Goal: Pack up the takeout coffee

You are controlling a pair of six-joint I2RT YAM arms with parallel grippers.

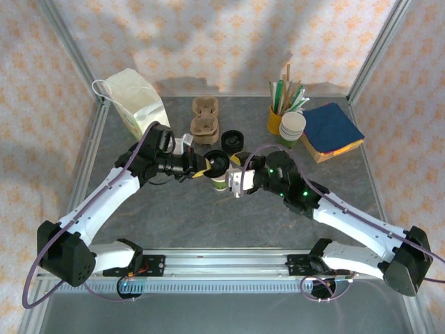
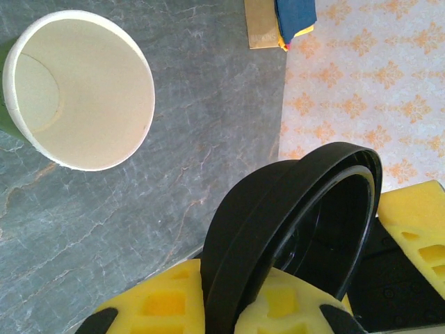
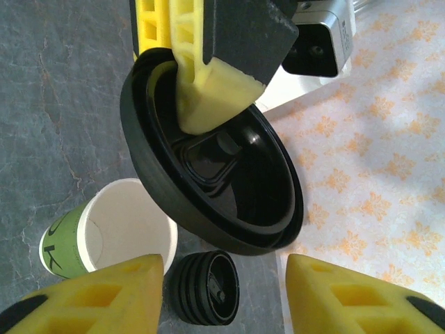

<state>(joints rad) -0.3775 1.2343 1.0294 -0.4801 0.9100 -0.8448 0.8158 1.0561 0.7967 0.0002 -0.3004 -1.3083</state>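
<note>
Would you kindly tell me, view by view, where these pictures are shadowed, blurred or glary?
Top external: broad soft shadows cross the back wall, the table softly lit. Left wrist: the black lid near the lens is slightly soft, the paper cup crisper. Right wrist: the right hand has blurred fingertips; faint sheen on the lid's rim.

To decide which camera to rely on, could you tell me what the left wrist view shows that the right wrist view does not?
Left wrist: the blue napkins near the wall. Right wrist: the spare black lids and the open right gripper. Both: the black lid pinched by the left gripper, and the empty, lidless cup on the table.
</note>
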